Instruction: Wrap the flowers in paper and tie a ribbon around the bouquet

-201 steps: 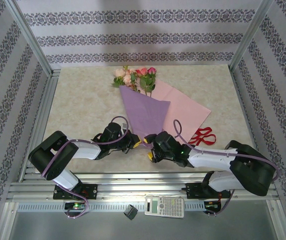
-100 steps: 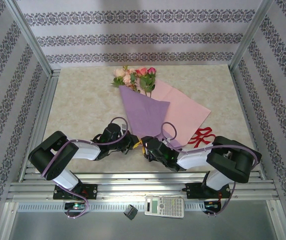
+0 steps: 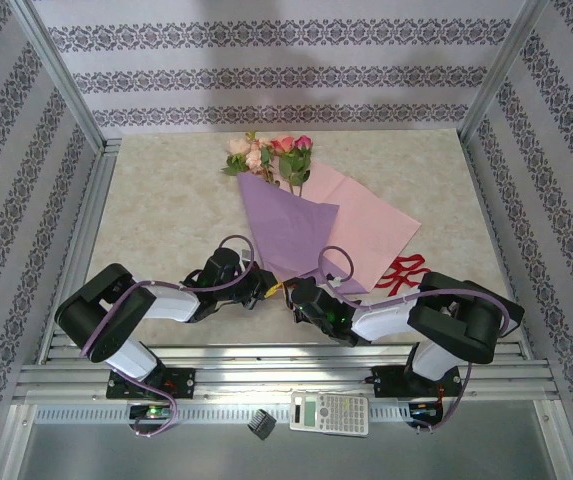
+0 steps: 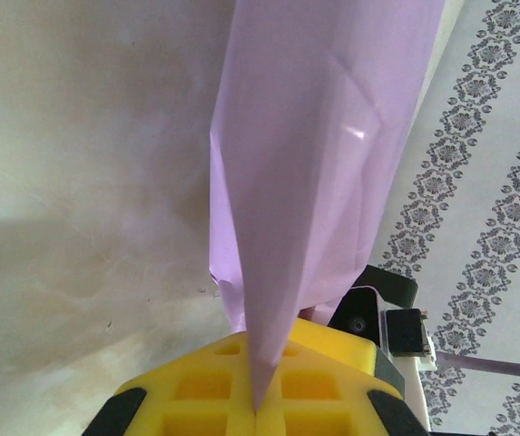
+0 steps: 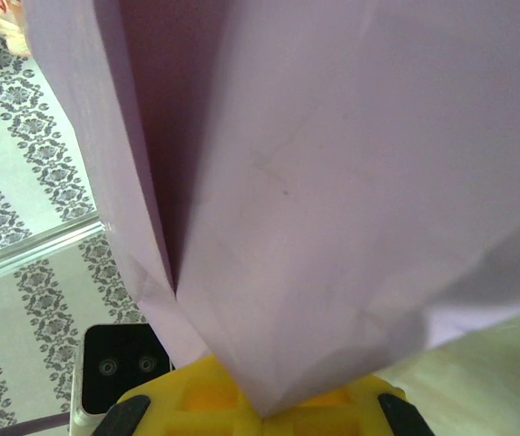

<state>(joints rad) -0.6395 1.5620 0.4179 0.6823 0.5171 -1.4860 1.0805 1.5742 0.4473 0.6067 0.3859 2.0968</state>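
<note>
- Step: wrapping; paper [image 3: 291, 225] half folded over flowers [image 3: 271, 155], blooms far ahead of the fingers; ribbon [image 3: 403, 270] loose, right of the right fingers.
- Grip, left gripper [image 4: 258, 400]: pinching the paper's near tip.
- Grip, right gripper [image 5: 264, 411]: pinching the adjoining edge.
- Next, likely: roll pink flap across.
- Room: bare table [image 3: 166, 200] leftward; its near edge close behind.

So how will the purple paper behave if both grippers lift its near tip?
Probably floppy: the paper is thin and creases sharply where the left gripper pinches it. Likely light; the flowers inside may sag it. Its sheen suggests it could slip from the right gripper.
</note>
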